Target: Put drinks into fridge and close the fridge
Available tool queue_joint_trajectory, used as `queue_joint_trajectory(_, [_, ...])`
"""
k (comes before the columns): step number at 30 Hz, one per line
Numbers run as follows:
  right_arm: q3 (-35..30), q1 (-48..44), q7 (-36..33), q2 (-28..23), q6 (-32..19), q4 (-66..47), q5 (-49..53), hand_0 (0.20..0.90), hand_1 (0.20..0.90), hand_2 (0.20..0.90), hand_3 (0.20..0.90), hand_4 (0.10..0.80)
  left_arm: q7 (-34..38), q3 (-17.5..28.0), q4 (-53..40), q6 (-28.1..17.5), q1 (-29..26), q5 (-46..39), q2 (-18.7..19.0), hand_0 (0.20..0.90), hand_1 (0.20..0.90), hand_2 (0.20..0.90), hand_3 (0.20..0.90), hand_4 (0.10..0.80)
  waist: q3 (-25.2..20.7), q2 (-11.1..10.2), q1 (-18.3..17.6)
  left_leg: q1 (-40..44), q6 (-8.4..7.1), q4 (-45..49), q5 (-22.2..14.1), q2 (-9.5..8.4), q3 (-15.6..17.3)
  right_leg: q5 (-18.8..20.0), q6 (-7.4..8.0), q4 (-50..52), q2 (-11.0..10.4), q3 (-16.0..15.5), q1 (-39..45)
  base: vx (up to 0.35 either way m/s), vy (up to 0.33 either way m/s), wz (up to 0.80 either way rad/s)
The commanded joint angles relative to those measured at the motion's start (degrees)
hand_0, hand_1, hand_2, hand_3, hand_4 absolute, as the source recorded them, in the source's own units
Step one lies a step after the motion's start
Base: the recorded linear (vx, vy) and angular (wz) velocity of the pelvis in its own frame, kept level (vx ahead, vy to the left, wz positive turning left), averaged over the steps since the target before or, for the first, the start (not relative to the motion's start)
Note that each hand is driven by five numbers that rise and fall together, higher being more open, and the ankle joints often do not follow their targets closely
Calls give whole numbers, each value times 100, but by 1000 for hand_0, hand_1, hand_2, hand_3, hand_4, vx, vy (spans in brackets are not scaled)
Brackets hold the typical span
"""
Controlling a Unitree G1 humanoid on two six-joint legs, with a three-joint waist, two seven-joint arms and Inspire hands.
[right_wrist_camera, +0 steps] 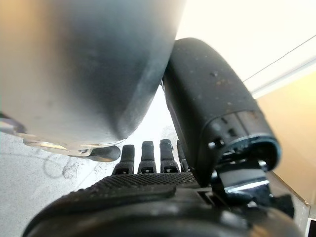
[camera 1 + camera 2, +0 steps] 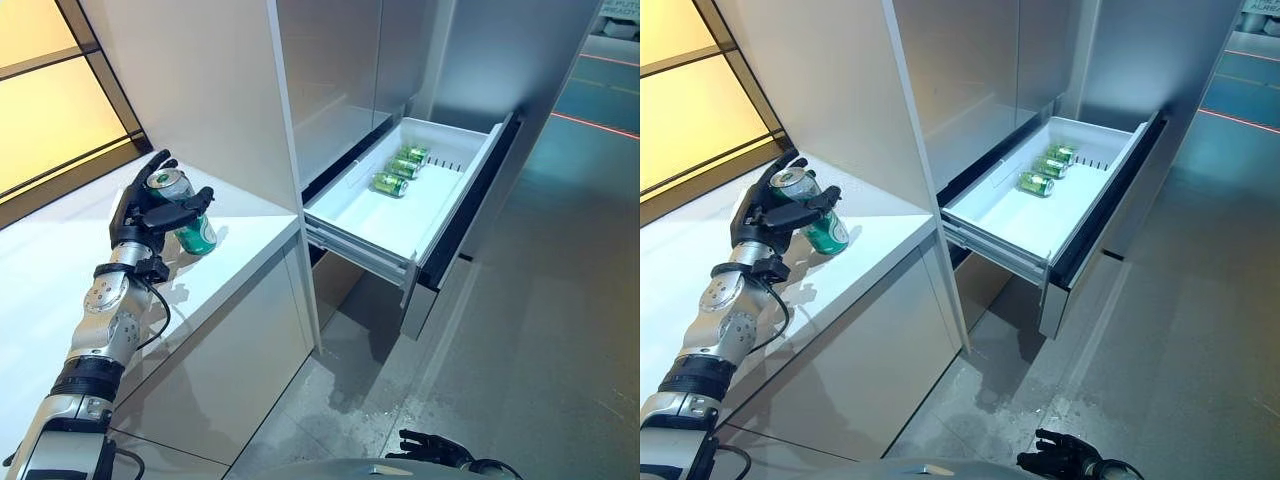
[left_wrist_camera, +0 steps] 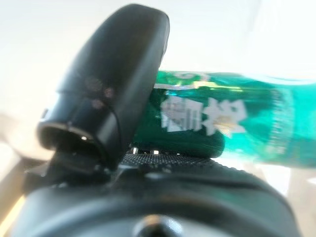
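On the white worktop (image 2: pixel 60 250) at left, the left hand (image 2: pixel 150 205) has its fingers around a standing green metal drink can (image 2: pixel 183 212), while the right hand (image 2: pixel 432 447) hangs low with fingers relaxed.

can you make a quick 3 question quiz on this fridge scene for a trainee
1. True or false: the fridge drawer is pulled open.
2. How many green cans already lie in the drawer?
A. one
B. three
C. five
3. Which hand is around a can, and where is it?

Key
1. True.
2. B: three cans lie in a row near the drawer's back.
3. The left hand is around a green can on the white counter, left of the fridge. The right hand hangs low over the floor with fingers relaxed, holding nothing.
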Motion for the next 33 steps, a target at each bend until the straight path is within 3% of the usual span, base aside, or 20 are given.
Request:
queue_joint_trajectory(1, [284,-2,126,-306,4,263,-157,900,900,900,900,800,43,292,-873,-853,-1286,-85,0,300,300,300,200,100,-138,119,-95,120,198,231,-839,-219,58,-731,285,926,21,3,-355,0,0,0])
queue_joint_trajectory(11, [313,-22,151,-313,-5,241,-146,900,900,900,900,800,180,123,-923,-430,-1370,448,118,300,300,300,200,100,-161,145,-106,126,184,174,-807,-229,41,-700,294,876,29,5,-356,-3,0,0])
queue_joint_trajectory(12, [315,-21,149,-313,-2,239,-139,900,900,900,900,800,203,128,-894,-390,-1366,475,130,561,561,561,505,405,-162,146,-106,122,183,179,-806,-230,44,-698,295,875,30,8,-357,0,0,0])
queue_joint_trajectory(15, [315,-19,142,-312,3,233,-127,900,900,900,900,800,239,138,-836,-288,-1348,534,148,561,561,561,505,405,-160,151,-106,119,181,185,-804,-228,47,-693,297,875,31,9,-359,0,0,0])
queue_joint_trajectory(16, [298,-12,131,-319,-17,249,-100,900,900,900,900,800,229,176,-585,-247,-1256,632,214,900,900,900,900,800,-158,165,-98,114,175,208,-804,-221,64,-679,302,866,27,4,-353,0,0,0])
queue_joint_trajectory(33, [291,2,96,-326,-27,227,-8,900,900,900,900,800,271,212,-47,-210,-1234,1067,492,900,900,900,900,800,-132,163,-82,92,168,263,-814,-208,67,-691,292,866,35,-1,-337,0,0,0])
